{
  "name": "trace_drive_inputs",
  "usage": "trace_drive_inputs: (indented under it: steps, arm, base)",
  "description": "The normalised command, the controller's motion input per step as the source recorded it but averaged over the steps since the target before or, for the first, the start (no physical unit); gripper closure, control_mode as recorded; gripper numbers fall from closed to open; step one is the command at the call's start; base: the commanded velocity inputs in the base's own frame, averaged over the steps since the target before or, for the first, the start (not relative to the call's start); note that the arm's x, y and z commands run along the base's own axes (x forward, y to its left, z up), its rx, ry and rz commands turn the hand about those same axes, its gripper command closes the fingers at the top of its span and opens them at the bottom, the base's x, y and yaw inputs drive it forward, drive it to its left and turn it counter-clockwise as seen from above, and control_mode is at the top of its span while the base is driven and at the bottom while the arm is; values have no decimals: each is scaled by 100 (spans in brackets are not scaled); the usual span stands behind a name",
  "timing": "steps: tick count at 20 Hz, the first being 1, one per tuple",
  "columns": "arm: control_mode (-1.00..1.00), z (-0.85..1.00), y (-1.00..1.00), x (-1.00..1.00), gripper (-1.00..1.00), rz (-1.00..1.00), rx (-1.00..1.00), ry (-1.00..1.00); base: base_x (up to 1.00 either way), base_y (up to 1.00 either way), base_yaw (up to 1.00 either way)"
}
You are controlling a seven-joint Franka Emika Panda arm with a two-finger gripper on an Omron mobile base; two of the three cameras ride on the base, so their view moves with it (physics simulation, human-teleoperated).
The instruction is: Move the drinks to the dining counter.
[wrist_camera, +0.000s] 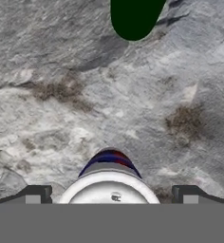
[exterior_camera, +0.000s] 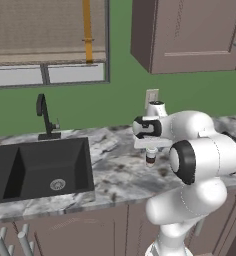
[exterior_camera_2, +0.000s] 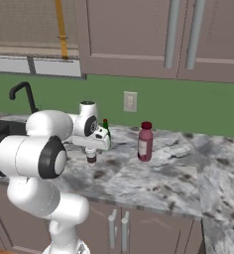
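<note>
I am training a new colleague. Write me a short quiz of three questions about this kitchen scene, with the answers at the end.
1. True or false: the fingers stand open, one on each side of the white-topped cup.
2. In the right base view, what stands on the counter to the right of the cup? A) a maroon bottle B) a toaster C) a kettle
3. Fill in: the black sink is set in a ___ counter.
Key: 1 true; 2 A; 3 marble.
</note>
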Motion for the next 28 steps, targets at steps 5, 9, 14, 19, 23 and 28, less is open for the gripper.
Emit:
trace_drive_inputs:
  steps: [5, 9, 14, 19, 23, 28]
  arm:
    - [-100, -14, 0, -1, -100, 0, 0, 0]
    - [-100, -25, 0, 0, -100, 0, 0, 0]
    - [-100, -11, 1, 0, 100, 0, 0, 0]
    - [-100, 1, 0, -2, 100, 0, 0, 0]
    - [-100, 21, 2, -30, 100, 0, 0, -8]
    - [-100, 53, 0, -29, 100, 7, 0, -2]
  base:
    - [0, 0, 0]
    - [0, 0, 0]
    - [0, 0, 0]
    - [0, 0, 0]
    - [0, 0, 0]
    - [0, 0, 0]
